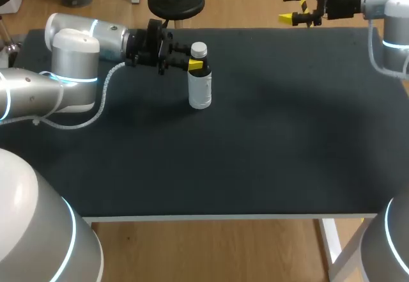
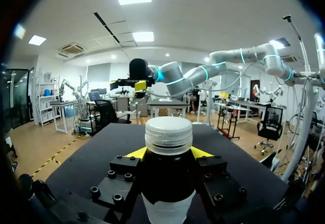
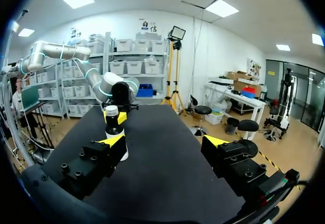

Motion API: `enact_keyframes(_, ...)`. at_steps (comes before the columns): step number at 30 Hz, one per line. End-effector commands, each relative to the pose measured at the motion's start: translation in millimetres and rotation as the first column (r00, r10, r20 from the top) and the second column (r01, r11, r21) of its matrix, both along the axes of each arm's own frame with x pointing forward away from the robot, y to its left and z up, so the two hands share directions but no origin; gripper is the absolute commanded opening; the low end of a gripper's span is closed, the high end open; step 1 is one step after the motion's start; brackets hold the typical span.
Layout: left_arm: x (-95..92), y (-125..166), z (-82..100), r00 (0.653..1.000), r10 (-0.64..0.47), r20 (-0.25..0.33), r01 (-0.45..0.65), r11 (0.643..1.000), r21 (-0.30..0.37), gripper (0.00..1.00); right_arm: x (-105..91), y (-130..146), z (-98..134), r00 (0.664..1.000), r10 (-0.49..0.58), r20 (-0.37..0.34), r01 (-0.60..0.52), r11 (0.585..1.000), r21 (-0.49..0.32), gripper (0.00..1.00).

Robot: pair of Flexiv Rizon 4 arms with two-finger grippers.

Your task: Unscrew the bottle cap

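Bottle (image 1: 200, 87) stands upright at eleven o'clock on the desk (image 1: 255, 154), left gripper (image 1: 195, 65) clamped on its dark shoulder under the white cap (image 1: 199, 50), likely to brace it. Right gripper (image 1: 292, 7) hangs spread wide at one o'clock, well apart, free to twist.

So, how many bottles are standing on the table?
1. The bottle stands upright on the left part of the table, held at its dark shoulder by the left gripper; none seems hidden.
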State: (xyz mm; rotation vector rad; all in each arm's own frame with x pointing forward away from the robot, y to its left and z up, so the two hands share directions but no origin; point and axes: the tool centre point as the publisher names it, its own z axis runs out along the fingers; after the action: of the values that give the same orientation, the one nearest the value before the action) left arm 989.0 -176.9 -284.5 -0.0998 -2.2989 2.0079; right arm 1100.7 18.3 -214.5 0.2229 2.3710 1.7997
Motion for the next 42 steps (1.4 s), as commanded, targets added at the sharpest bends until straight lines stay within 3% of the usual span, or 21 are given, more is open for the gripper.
enact_keyframes(1,2.1,1,-0.8,1.0,-0.007,-0.001,0.007,1.0,-0.002,0.0,3.5,-2,1,0.996,0.086,-0.026,-0.086,0.996,0.0,1.0)
enact_keyframes(13,2.1,1,-0.8,1.0,-0.007,-0.001,0.007,1.0,-0.002,0.0,3.5,-2,1,0.996,0.086,-0.026,-0.086,0.996,0.0,1.0)
enact_keyframes(27,2.1,1,-0.8,1.0,-0.007,-0.001,0.007,1.0,-0.002,0.0,-3.6,58,-1,0.985,0.155,0.071,-0.157,0.987,0.017,1.0)
enact_keyframes(42,2.1,1,-0.8,1.0,-0.007,-0.001,0.007,1.0,-0.002,0.0,-29.3,115,-11,0.979,0.202,0.034,-0.203,0.977,0.056,1.0)
